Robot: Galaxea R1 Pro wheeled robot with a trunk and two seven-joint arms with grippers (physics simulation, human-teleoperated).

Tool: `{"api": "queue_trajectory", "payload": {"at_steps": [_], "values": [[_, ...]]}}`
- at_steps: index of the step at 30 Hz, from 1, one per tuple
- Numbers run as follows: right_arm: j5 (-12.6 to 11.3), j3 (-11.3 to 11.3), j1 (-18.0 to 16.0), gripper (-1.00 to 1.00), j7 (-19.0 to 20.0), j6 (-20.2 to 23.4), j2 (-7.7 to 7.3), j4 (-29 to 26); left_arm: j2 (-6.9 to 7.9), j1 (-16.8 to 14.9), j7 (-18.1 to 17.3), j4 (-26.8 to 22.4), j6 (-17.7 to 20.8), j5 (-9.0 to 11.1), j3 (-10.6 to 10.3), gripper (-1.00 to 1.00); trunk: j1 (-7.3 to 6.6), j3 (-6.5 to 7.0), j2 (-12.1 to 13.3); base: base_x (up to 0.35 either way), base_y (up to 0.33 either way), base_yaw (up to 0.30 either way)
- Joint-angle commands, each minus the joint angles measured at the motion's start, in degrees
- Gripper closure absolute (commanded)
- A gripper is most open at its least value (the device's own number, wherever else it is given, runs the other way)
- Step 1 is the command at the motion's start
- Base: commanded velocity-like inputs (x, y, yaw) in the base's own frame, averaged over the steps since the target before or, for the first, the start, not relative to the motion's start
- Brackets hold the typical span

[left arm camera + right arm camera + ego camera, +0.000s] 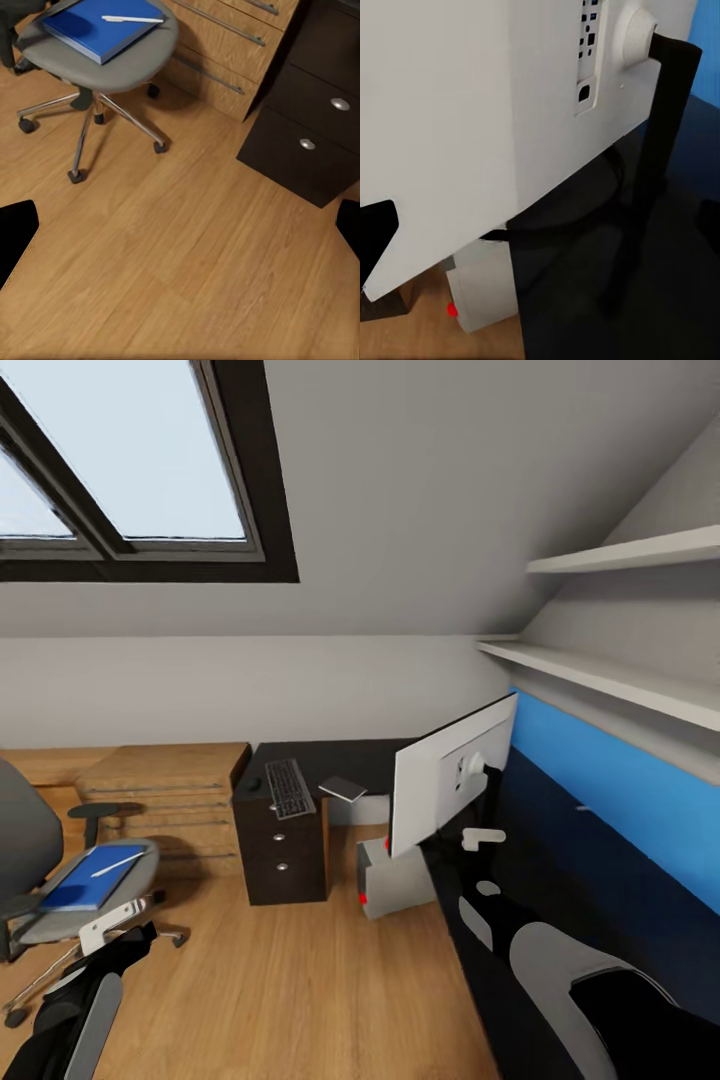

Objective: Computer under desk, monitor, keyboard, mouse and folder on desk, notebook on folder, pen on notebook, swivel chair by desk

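The monitor (pixel 450 780) stands on the black desk (pixel 560 880), its white back (pixel 472 112) and black stand (pixel 660 135) facing me. My right gripper (pixel 483 838) is open just behind it, with both black fingertips (pixel 376 238) spread wide. The grey computer (pixel 392 880) with its red button (pixel 452 310) sits under the desk. On the far desk wing lie the keyboard (pixel 290 788), a small dark mouse (pixel 252 785) and a flat grey notebook (pixel 343 789). The swivel chair (pixel 60 880) carries the blue folder (pixel 101 30) with the pen (pixel 131 19) on it. My left gripper (pixel 115 925) hangs open over the floor.
A light wooden drawer cabinet (pixel 165 790) stands left of the desk's black drawers (pixel 307 139). Bare wooden floor (pixel 290 980) lies between chair and desk. White shelves (pixel 600 680) and a blue wall panel (pixel 620 790) run along the right wall, under a sloped ceiling with a skylight (pixel 130 460).
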Motion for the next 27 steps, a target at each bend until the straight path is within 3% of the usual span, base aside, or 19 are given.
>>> {"api": "queue_trajectory", "payload": {"at_steps": [1,27], "values": [[-0.5,0.5,0.0,-1.00,-0.3,-0.2,-0.23,0.0,0.03,0.0,0.4,0.0,0.2,0.6,0.0,-1.00,0.00,-0.03,-0.1,-0.143,0.123,0.000],[-0.5,0.4,0.0,-1.00,-2.0,-0.3,-0.27,-0.1,0.03,0.0,0.4,0.0,0.2,0.6,0.0,-1.00,0.00,0.39,-0.1,-0.010,0.038,-0.073]]}}
